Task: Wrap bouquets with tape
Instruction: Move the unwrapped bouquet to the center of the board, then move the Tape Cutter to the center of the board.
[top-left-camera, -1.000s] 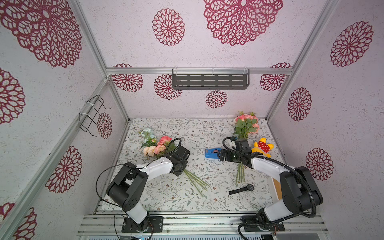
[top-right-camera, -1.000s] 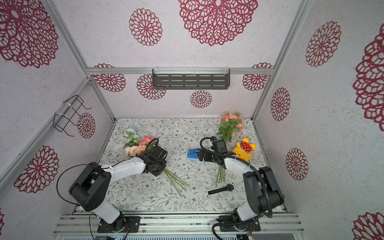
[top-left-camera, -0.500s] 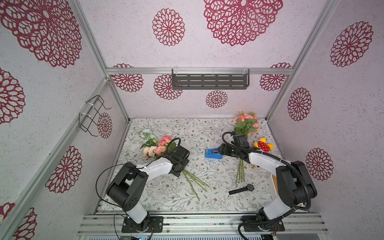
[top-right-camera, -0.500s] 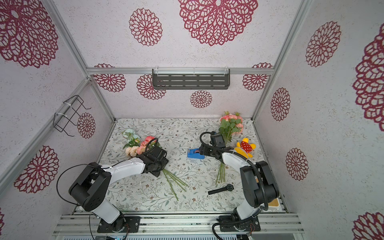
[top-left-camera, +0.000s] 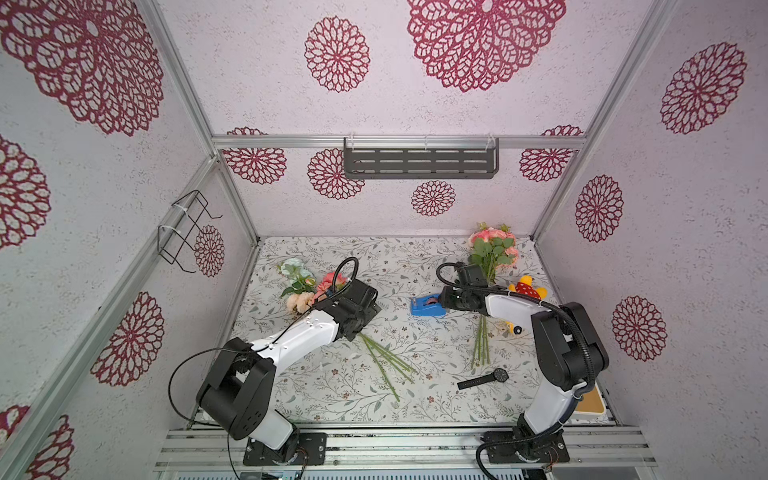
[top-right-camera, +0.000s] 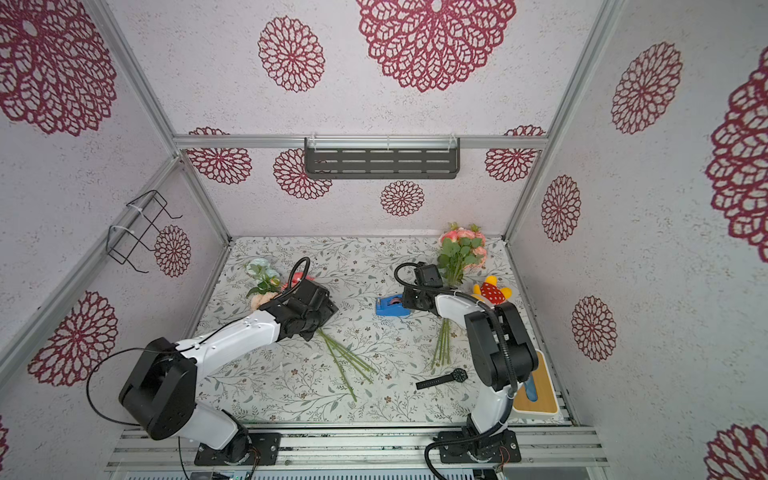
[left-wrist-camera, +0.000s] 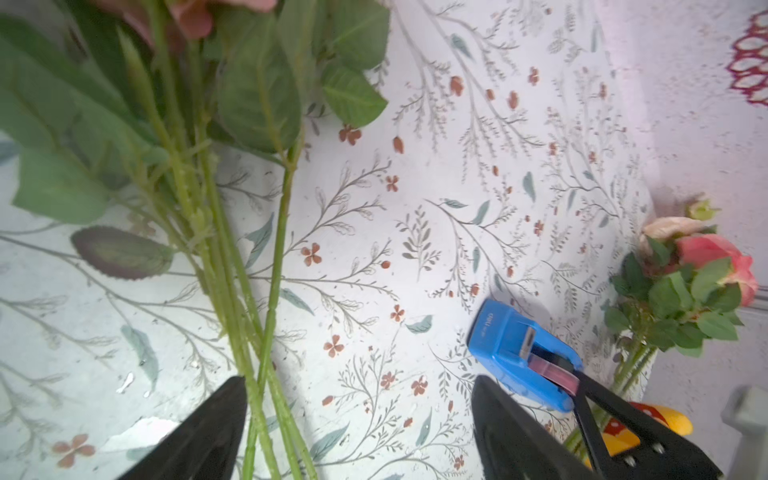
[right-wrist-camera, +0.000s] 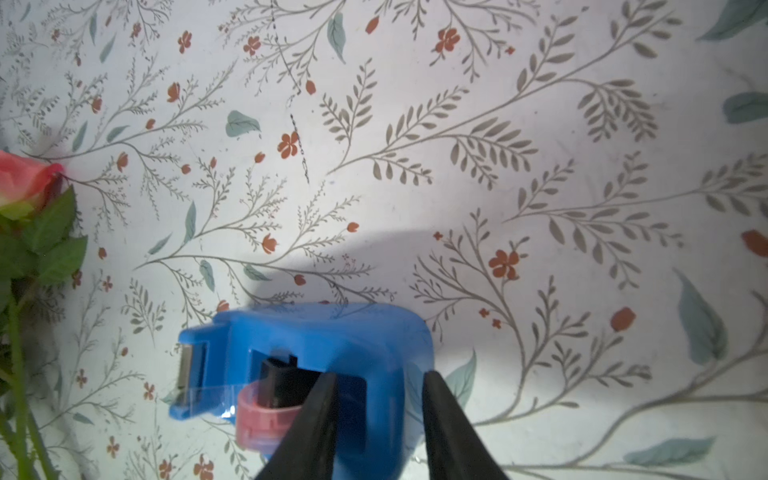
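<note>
Right pincer (right-wrist-camera: 378, 374) narrowed around tape (right-wrist-camera: 316, 332) — crosswise, cutter leftward

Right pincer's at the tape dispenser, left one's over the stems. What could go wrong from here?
1. The right pincer straddles only the back wall of the tape dispenser: a thin hold that may twist or slip on lifting.
2. The left pincer is open and the stems lie loose, one splayed aside; tape could miss it.
3. The right arm crosses over the other bouquet; withdrawing might drag it.
</note>
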